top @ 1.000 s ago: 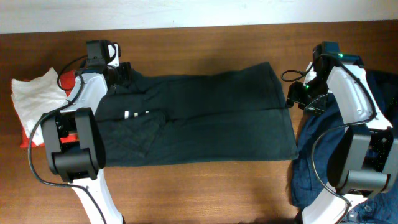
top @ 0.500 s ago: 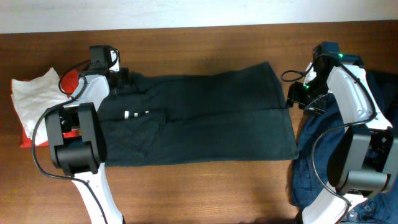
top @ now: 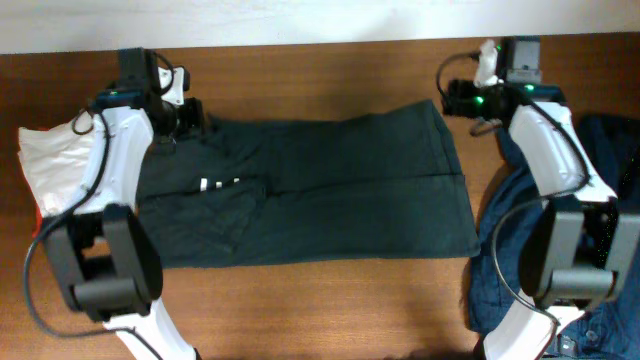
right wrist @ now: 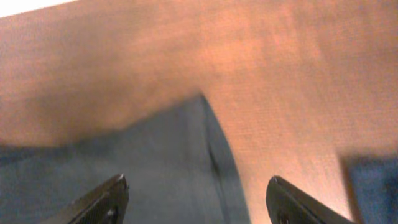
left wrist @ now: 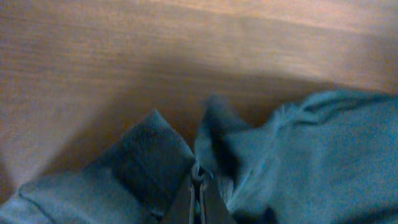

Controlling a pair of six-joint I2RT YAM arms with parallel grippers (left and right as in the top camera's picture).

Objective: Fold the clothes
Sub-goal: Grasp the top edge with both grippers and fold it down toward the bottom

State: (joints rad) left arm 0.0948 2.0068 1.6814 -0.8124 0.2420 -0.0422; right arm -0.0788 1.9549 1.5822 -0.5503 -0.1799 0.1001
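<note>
A dark green garment (top: 320,190) lies spread flat on the wooden table (top: 330,70). My left gripper (top: 190,116) is at its far left corner. In the left wrist view the jaws (left wrist: 199,180) are pressed together on a bunched fold of the dark cloth (left wrist: 155,149). Over the garment's far right corner my right gripper (top: 453,98) is open. In the right wrist view its fingertips (right wrist: 113,190) stand wide apart above that corner (right wrist: 186,143), with nothing between them.
A white cloth (top: 50,150) lies on something red (top: 40,218) at the table's left edge. A blue denim garment (top: 605,190) is heaped at the right edge, under the right arm. Bare wood runs along the back and front.
The left gripper has shut on the garment's far left corner. The right arm has swung from the garment's right edge up to its far right corner, and its jaws have opened wider.
</note>
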